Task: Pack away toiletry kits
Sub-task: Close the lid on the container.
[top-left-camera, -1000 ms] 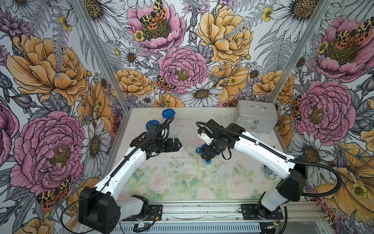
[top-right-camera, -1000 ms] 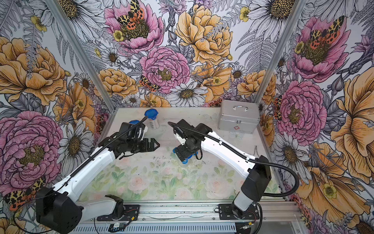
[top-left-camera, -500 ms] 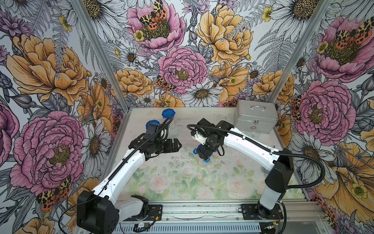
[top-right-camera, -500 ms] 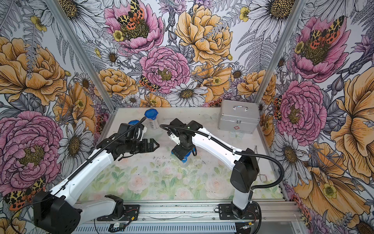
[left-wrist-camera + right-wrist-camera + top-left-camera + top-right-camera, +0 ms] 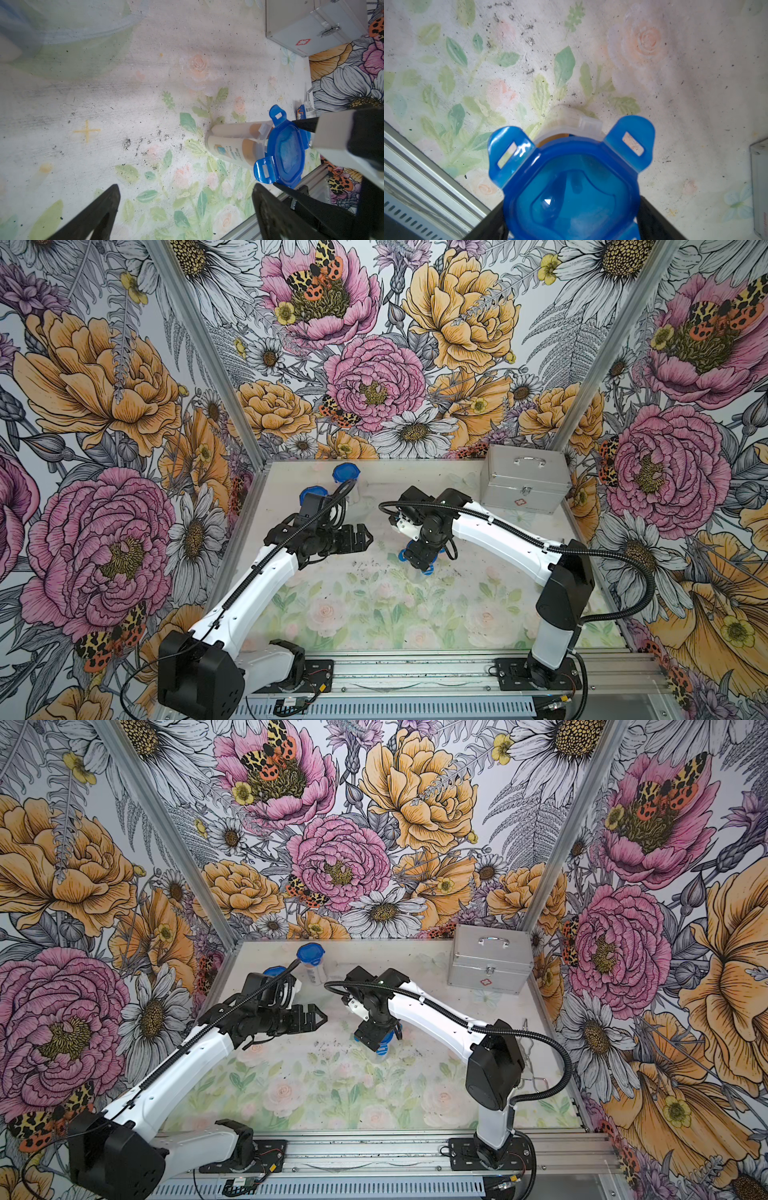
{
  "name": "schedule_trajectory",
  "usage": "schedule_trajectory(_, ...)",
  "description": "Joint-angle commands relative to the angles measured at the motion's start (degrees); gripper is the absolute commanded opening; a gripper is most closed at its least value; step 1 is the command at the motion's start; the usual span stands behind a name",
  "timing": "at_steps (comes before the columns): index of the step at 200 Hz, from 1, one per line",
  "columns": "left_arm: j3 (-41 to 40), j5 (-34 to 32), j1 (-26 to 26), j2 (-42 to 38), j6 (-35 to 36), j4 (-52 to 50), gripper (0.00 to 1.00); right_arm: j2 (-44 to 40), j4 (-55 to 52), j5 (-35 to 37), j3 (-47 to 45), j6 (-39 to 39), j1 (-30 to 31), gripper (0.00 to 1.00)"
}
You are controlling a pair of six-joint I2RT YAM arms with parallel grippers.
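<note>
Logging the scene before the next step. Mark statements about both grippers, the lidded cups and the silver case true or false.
1. The left gripper holds a toothbrush. False: it is open and empty.
2. The right gripper has the blue lid of a clear cup between its jaws. True.
3. That cup is empty. False: white bottles are inside.
4. Two more blue-lidded cups stand further back on the table. True.
5. The silver case is open. False: it is shut.
</note>
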Motion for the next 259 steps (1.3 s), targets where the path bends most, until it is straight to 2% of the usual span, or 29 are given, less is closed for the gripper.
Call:
schedule_trajectory(1,0.6,0.7,0.4,0.3,-0.7,0.2,0.99,1.9,-0.2,0.6,0.4,-2.0,-0.3,0.66)
schedule_trajectory(35,0.2,0.6,0.5,0.1,-1.0,0.2,0.98,1.0,0.4,0.1,0.5,-4.0,-0.2,0.71)
schedule_trajectory(145,-0.5,0.4,-0.9,-0.4,-2.4,0.2,0.99,1.6,0.6,-0.1,1.7,-9.1,-0.4,0.74)
schedule_trajectory(259,1.2,-0.4,-2.2,0.8,-2.9,0.2,0.99,0.9,1.1,1.5,0.9,-10.2,-0.5,0.99)
